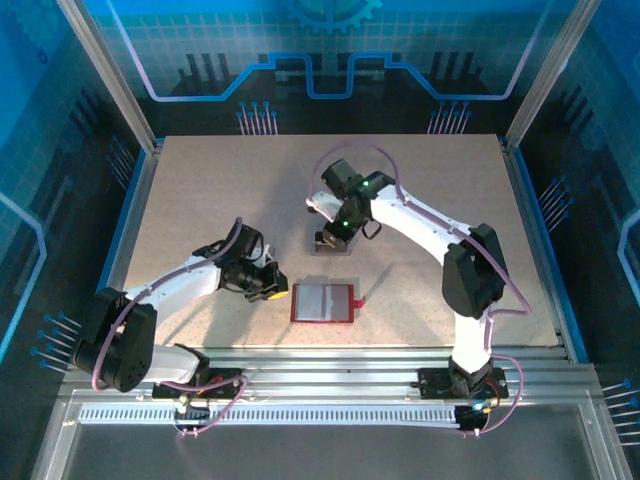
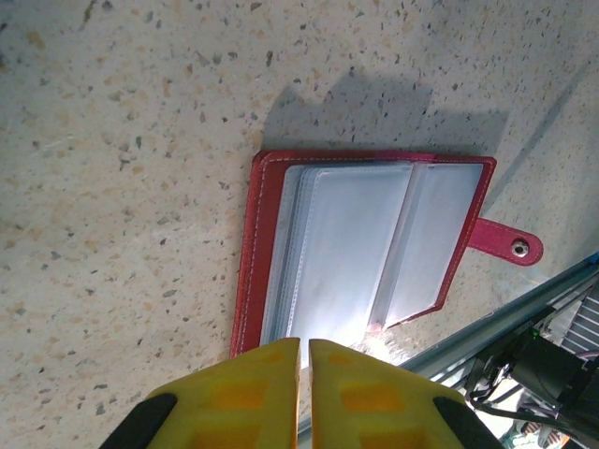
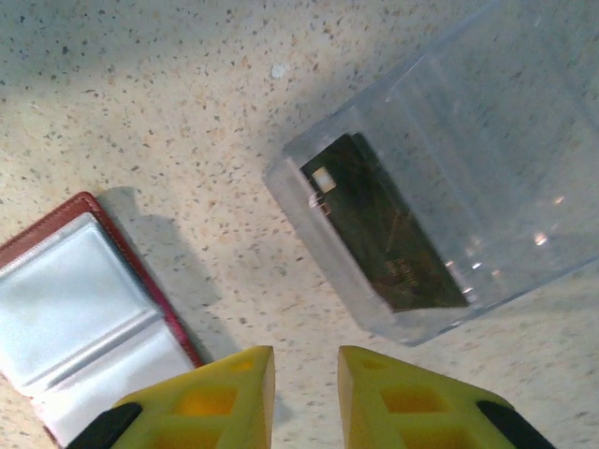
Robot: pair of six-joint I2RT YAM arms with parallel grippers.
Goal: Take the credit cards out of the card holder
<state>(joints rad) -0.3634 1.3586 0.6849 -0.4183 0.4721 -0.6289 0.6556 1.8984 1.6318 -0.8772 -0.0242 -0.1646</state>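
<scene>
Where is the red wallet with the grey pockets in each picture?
Top external: the open red folding wallet lies low in the middle, between the two arms.
Left wrist: the wallet sits centre to right.
Right wrist: the wallet is in the bottom left corner, partly cut off.
Shared landmark: the speckled beige tabletop beneath it.

Lab cell: aluminium frame (image 1: 110, 72), blue panels (image 1: 200, 40)
</scene>
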